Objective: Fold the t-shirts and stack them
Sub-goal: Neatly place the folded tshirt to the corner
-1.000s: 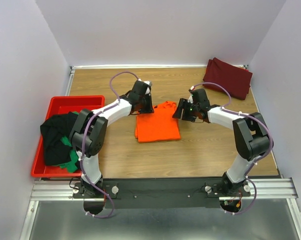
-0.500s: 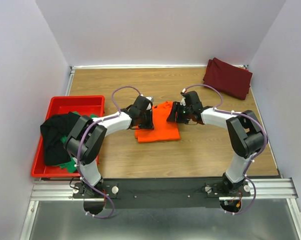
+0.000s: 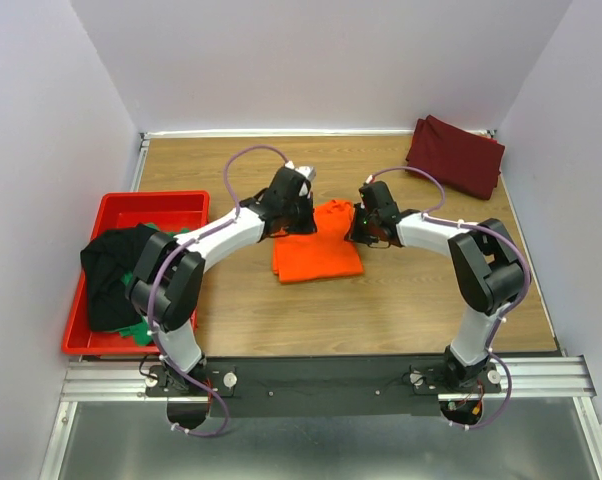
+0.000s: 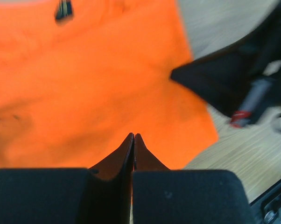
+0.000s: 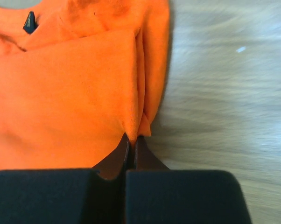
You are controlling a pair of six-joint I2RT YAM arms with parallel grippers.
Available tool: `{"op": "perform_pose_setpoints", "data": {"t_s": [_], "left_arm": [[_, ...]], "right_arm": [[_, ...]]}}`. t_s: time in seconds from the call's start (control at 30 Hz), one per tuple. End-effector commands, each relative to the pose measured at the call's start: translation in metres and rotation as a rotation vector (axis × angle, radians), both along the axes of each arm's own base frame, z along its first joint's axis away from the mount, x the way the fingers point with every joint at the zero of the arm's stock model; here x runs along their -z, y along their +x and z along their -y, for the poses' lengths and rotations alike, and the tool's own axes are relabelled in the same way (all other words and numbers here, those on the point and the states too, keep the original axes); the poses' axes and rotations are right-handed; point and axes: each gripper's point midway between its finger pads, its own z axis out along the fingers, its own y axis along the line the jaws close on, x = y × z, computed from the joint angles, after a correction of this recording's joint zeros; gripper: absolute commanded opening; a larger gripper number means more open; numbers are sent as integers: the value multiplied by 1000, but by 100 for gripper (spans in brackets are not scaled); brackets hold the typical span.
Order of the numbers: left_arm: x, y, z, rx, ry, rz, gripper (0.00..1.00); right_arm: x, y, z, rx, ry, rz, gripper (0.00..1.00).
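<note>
The orange t-shirt (image 3: 318, 258) lies folded on the wooden table, between my two arms. My left gripper (image 3: 293, 230) is above its middle. In the left wrist view its jaws (image 4: 134, 136) are pressed together over the orange cloth (image 4: 94, 84), with a thin sliver of orange between them. My right gripper (image 3: 357, 235) is at the middle of the right edge, shut on a folded edge of the shirt (image 5: 70, 93) right at the tips (image 5: 133, 138). A maroon t-shirt (image 3: 456, 155) lies folded at the back right. A black t-shirt (image 3: 111, 270) and a green one (image 3: 141, 325) are heaped in the red bin (image 3: 161, 200).
The red bin stands at the table's left edge. White walls close in the back and both sides. Bare wood (image 3: 381, 310) lies in front of the orange shirt. My right arm's black body (image 4: 224, 84) shows in the left wrist view, close to the shirt's right edge.
My right gripper moved down to the shirt's right edge and closed on it. My left gripper narrowed and rose above the shirt. The shirt slid slightly to the right.
</note>
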Motion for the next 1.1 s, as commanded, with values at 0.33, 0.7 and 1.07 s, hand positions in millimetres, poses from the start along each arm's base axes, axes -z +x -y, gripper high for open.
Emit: {"op": "perform_pose_setpoints", "data": {"t_s": [0.33, 0.7, 1.07], "left_arm": [[-122, 60, -63, -103, 16, 277, 8], [-113, 61, -76, -112, 19, 297, 7], [-94, 61, -85, -114, 24, 282, 7]], "right_arm": [[-36, 58, 62, 147, -394, 186, 0], [-69, 152, 111, 154, -773, 323, 0], [-118, 219, 145, 207, -910, 420, 0]]}}
